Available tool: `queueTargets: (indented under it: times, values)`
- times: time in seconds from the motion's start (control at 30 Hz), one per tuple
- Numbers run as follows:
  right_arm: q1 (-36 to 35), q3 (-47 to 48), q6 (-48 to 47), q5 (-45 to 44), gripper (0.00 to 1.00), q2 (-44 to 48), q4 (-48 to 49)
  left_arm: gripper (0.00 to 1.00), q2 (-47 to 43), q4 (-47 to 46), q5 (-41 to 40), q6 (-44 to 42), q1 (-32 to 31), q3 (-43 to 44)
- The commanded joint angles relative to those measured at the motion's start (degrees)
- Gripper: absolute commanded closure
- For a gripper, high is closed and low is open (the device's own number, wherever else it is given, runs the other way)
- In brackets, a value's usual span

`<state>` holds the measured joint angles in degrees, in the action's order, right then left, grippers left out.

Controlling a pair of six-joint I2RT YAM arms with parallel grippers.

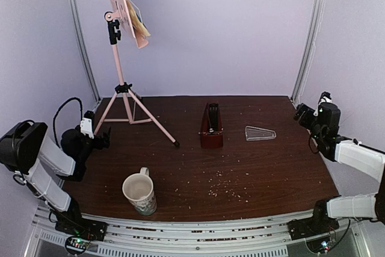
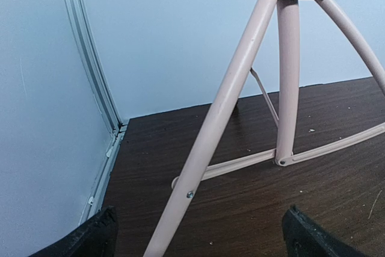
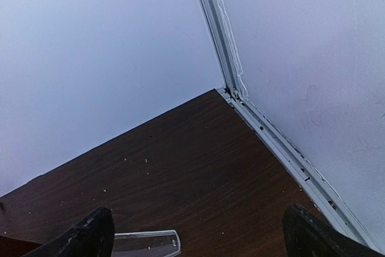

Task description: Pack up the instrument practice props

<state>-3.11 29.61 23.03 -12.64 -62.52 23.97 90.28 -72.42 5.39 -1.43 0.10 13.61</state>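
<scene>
While the left gripper (image 2: 200, 233) and right gripper (image 3: 198, 233) are being held open, the stand (image 1: 121, 70) at eleven o'clock and the metronome (image 1: 212, 127) are being left unpacked.

Robot lab test cell; plain pale walls (image 1: 228, 28), aluminium corner rails (image 1: 309, 34), dark wood-grain table (image 1: 277, 167)

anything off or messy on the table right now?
Pale crumbs are scattered across the table near its front middle. The clear cover lies flat to the right of the metronome, apart from it. Nothing else stands out.
</scene>
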Motion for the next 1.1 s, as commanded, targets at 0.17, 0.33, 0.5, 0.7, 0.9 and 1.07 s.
queueTargets:
  times: [0.17, 0.33, 0.5, 0.7, 0.9, 1.07]
  values:
    - [-0.21, 5.66, 9.75, 24.26, 0.0, 1.47, -2.9, 0.02, -0.47, -3.38, 0.72, -0.73, 0.14, 0.45]
    - [-14.97, 15.6, 5.94, 8.14, 0.0, -1.48, -15.9, 0.02, -0.47, -3.47, 0.79, -0.69, 0.16, 0.44]
    - [-24.81, 24.75, 9.91, 0.43, 0.08, -11.39, -24.85, 0.02, -0.48, -3.48, 0.81, -0.7, 0.16, 0.39]
    - [-35.85, 35.47, 9.69, -6.07, 0.06, -24.92, -28.43, 0.02, -0.48, -3.43, 0.7, -0.66, 0.16, 0.41]
    - [-40.18, 43.11, 8.06, -7.35, 0.0, -33.26, -28.23, 0.02, -0.46, -3.5, 0.76, -0.68, 0.12, 0.38]
    - [-40.66, 47.91, 6.72, -6.85, 0.0, -38.03, -27.73, 0.02, -0.5, -3.51, 0.85, -0.68, 0.15, 0.41]
